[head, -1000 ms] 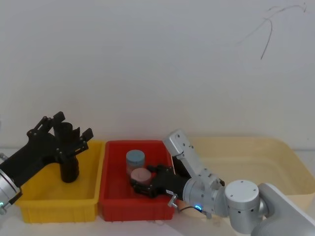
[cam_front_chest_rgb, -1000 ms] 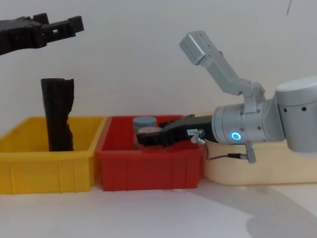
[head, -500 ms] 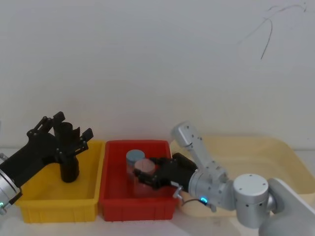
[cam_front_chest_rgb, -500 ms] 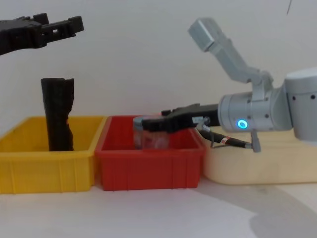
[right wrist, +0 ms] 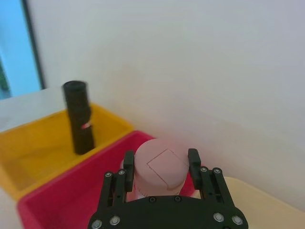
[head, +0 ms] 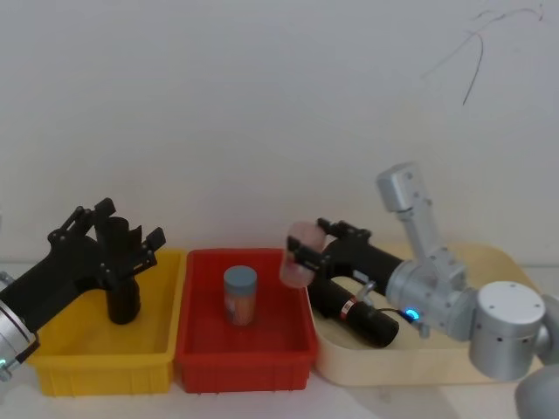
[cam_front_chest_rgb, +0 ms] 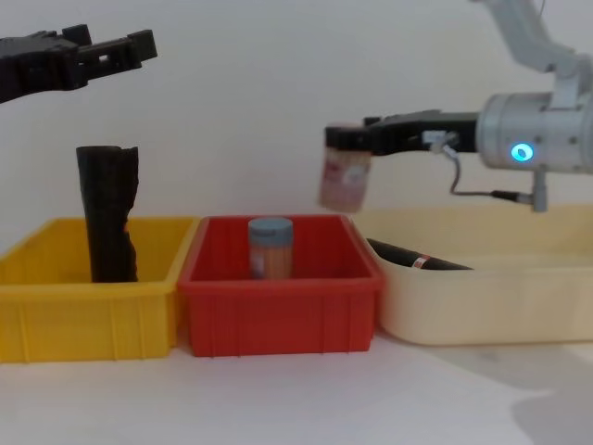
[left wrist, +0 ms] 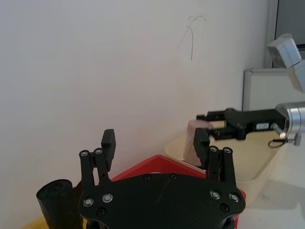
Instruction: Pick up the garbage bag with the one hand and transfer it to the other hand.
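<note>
1. The garbage bag lies on its side in the cream bin, near the wall next to the red bin. Neither gripper touches it.
2. Its red-and-white label sits around the middle of its length. The writing is too small to read.
3. The right gripper hangs above the bag, over the edge between the red and cream bins. Its jaws pinch a pink-lidded jar by the top, so the jar is held clear of both bins.
4. The left gripper hovers over the yellow bin, jaws spread wide and holding nothing.
5. An upright black roll stands in the yellow bin under the left gripper. A blue-lidded jar stands in the red bin.
6. The chest view shows a clear gap between the left gripper and the roll's top, while the head view overlaps them.
7. The right wrist view shows a small reddish mark on the upright roll.
8. The left wrist view shows a white sticker on the right gripper. Its print is unreadable.
</note>
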